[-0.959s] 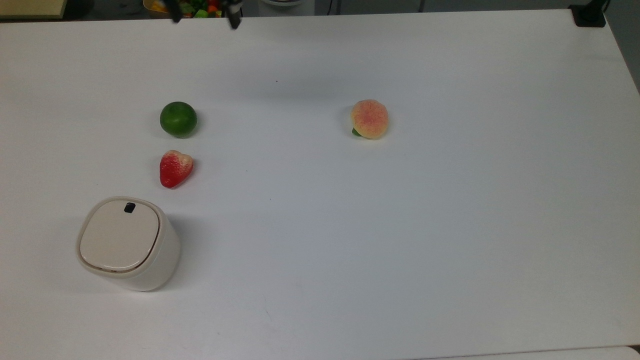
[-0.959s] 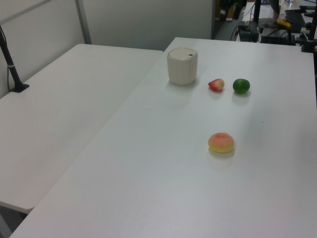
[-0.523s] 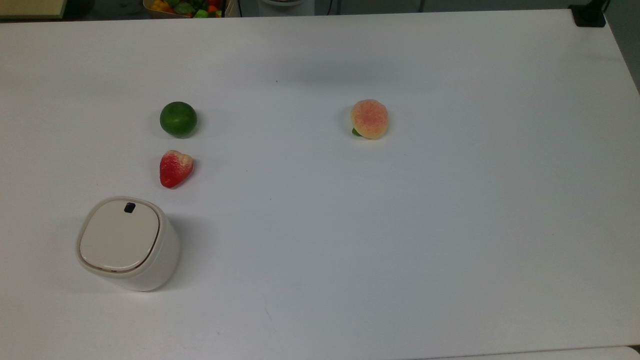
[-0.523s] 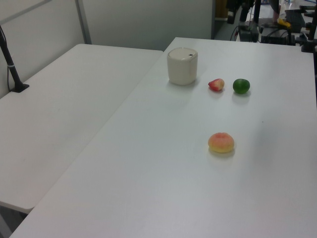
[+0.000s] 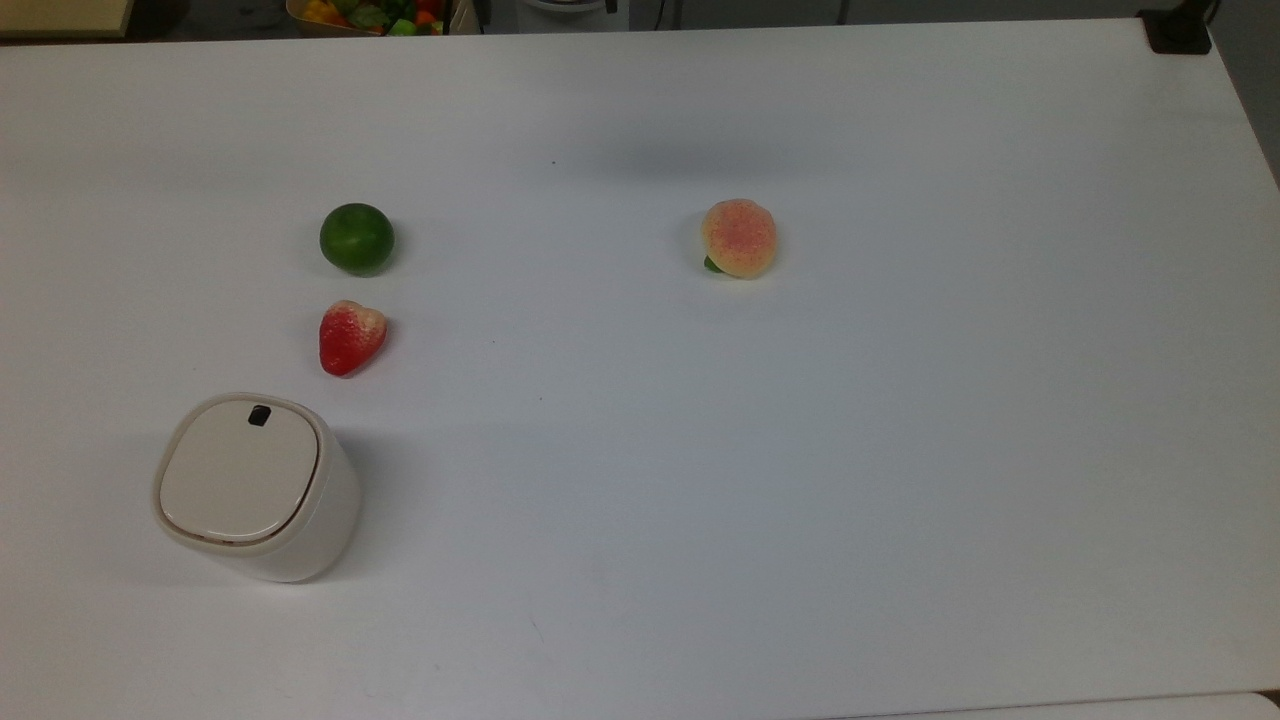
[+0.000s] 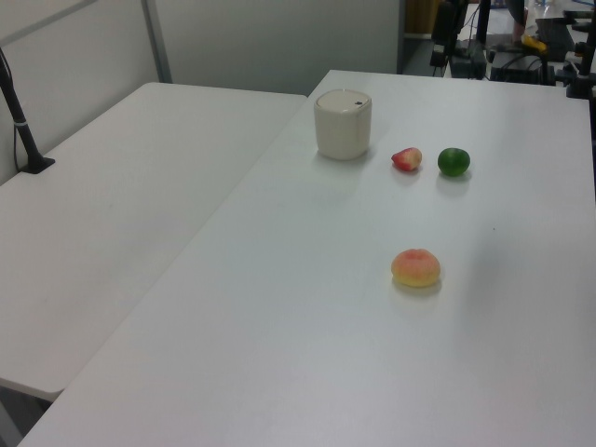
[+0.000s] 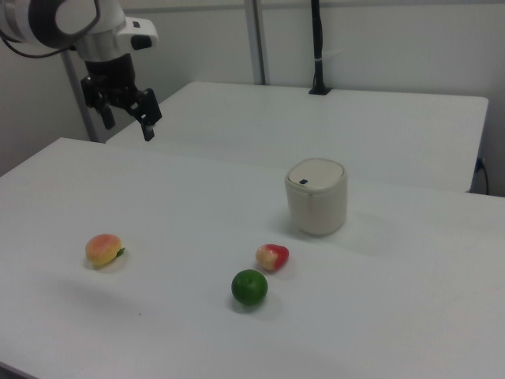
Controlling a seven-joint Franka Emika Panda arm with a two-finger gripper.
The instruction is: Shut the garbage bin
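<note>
Surface: white table (image 5: pixel 800 450) with a second white table butted against it in the left view; we see nothing else near the work area but three fruits and the bin.
Bin: the garbage bin (image 5: pixel 255 487) stands upright near the top view's lower left corner; its lid (image 5: pixel 240 470) lies flat and flush, black tab (image 5: pixel 259 415) toward the strawberry (image 5: pixel 350 336).
Neighbours: strawberry near the bin, lime (image 5: pixel 356 238) just past it, peach (image 5: pixel 738 237) well apart.
Gripper: in the right view the gripper (image 7: pixel 126 115) hangs high over the lime and peach's side of the table, fingers spread apart, holding nothing, well clear of the bin.
Status: we judge the lid already shut, the task as good as done.
Method: if we want a confirming press, come straight down on the lid's middle, away from the tab.
Caution: we would press lightly; the bin looks light and may slide or tip.
</note>
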